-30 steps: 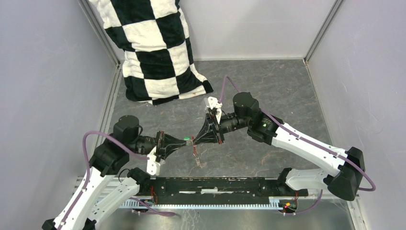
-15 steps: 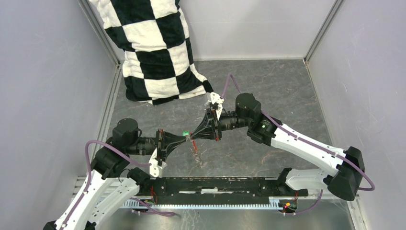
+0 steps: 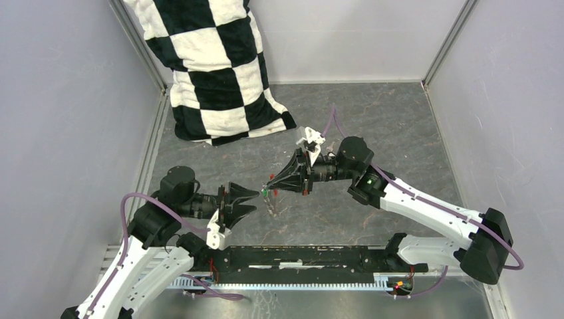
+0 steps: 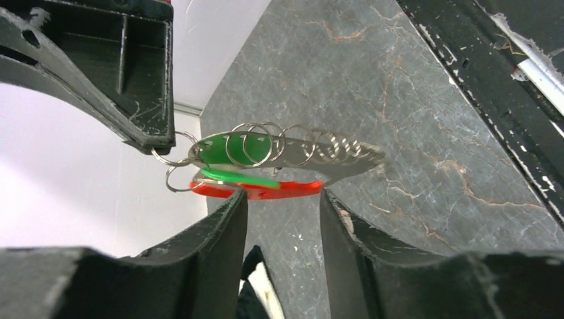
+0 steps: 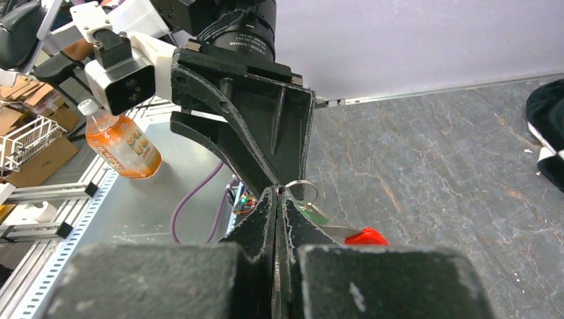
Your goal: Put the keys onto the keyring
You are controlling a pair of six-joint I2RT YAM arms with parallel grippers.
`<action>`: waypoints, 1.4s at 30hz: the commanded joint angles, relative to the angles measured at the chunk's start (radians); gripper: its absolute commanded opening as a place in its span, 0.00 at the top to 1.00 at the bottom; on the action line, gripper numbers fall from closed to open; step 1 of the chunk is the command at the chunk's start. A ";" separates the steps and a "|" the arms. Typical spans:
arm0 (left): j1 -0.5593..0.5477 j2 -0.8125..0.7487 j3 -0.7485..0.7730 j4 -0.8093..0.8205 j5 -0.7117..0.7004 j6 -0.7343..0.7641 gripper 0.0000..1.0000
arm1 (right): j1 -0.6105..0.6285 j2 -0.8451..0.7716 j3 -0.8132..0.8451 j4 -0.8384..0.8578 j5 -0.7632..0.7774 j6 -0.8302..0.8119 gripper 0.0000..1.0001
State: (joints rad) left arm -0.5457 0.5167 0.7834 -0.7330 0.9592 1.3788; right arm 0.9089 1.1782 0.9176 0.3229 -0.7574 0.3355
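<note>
My right gripper (image 3: 268, 189) (image 5: 277, 191) is shut on the thin wire ring of the keyring (image 4: 174, 159) and holds it above the table. From that ring hang the red plastic piece (image 4: 266, 190) (image 5: 364, 236), the grey strip (image 4: 332, 159) (image 3: 271, 210) and a green-tagged key (image 4: 226, 147) (image 3: 265, 193). Whether that key is threaded on the ring I cannot tell. My left gripper (image 3: 255, 201) (image 4: 282, 199) is open just left of the bunch. Its fingers (image 4: 219, 232) stand apart under the red piece with nothing between them.
A black-and-white checkered cloth (image 3: 213, 66) is heaped at the back left against the wall. Grey walls close in the marbled table (image 3: 386, 126) on three sides. A black rail (image 3: 299, 256) runs along the near edge. An orange drink bottle (image 5: 123, 147) stands beyond the table.
My left gripper has opened and let go of the green-tagged key. The bunch now hangs from my right gripper, which shifted slightly.
</note>
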 commanded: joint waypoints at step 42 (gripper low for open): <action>0.000 0.246 0.170 0.230 0.105 -0.864 0.77 | -0.005 -0.086 -0.100 0.274 0.041 0.013 1.00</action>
State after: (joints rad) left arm -0.5457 0.7650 0.9699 -0.4934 1.0771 0.5781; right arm 0.9070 1.1320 0.7959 0.4992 -0.7517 0.3443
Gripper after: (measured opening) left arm 0.239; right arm 0.006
